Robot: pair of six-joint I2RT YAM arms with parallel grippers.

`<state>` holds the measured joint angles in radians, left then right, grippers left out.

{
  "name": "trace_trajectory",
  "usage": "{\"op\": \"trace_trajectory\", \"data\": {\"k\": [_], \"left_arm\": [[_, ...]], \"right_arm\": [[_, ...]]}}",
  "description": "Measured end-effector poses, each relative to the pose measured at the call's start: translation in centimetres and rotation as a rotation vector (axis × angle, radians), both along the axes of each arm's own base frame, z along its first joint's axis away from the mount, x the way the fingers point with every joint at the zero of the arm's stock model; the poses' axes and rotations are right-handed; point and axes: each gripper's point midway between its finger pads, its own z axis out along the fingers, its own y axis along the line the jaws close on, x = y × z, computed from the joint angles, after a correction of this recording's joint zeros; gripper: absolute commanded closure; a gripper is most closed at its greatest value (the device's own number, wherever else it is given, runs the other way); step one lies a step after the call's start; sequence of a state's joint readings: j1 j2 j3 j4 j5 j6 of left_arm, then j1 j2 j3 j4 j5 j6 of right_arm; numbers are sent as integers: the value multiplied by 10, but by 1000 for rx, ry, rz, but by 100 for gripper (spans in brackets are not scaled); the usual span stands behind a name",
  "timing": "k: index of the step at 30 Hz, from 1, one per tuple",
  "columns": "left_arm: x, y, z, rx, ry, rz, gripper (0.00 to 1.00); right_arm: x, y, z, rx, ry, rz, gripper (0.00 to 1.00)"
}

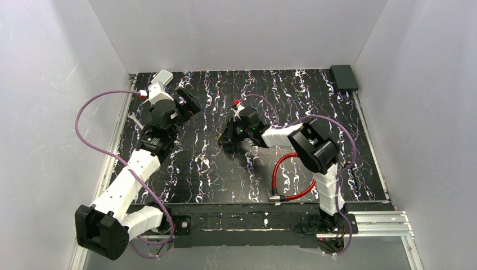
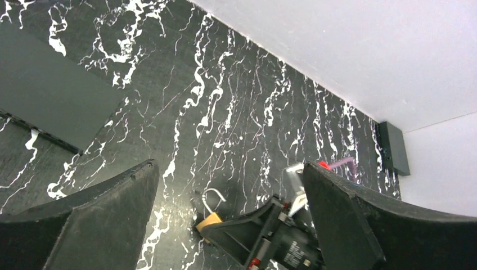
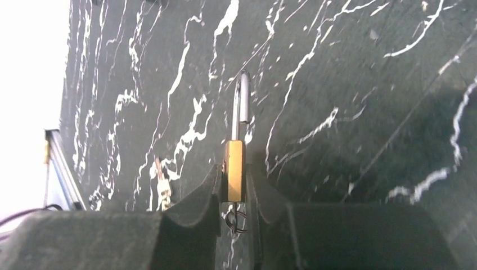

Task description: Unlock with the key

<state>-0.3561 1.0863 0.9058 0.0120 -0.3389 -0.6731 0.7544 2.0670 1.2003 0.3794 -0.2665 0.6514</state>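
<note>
My right gripper (image 1: pixel 225 137) is shut on the small brass padlock (image 3: pixel 234 169) and holds it upright near the table's middle. The padlock's silver shackle (image 3: pixel 241 107) points away from the wrist. In the left wrist view the shackle (image 2: pixel 212 197) looks like an open hook above the brass body (image 2: pixel 209 223). A thin dark stem with a small wire ring (image 3: pixel 236 219) sticks out of the padlock's underside between the fingers. I see no orange key head, so I cannot tell whether this is the key. My left gripper (image 1: pixel 188 104) is open and empty at the back left, its jaws wide apart (image 2: pixel 228 169).
A red cable loop (image 1: pixel 288 181) lies at the front right of the black marbled table (image 1: pixel 315 107). A black box (image 1: pixel 344 77) sits in the back right corner. A silver wrench (image 1: pixel 133 119) lies at the left edge. White walls enclose three sides.
</note>
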Motion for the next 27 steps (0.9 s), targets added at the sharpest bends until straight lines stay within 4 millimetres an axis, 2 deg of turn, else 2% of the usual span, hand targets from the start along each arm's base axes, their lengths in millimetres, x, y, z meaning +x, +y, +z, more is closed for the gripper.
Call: {"op": "trace_trajectory", "data": {"k": [3,5,9,13,18,24,27], "left_arm": [[2,0,6,-4,-24,4,2],[3,0,8,-5,-33,3,2],[4,0,9,-4,-40,2,2],[4,0,10,-3,-41,2,2],[4,0,9,-2,-41,1,2],[5,-1,8,-1,-36,1,2],[5,-1,8,-1,-36,1,2]], "right_arm": [[7,12,-12,50,64,13,91],[15,20,-11,85,83,17,83],[24,29,-10,136,125,14,53],[27,33,-1,191,158,18,33],[34,26,6,211,161,4,27],[42,-7,7,114,148,-62,17],[43,-26,7,31,127,-94,16]]}}
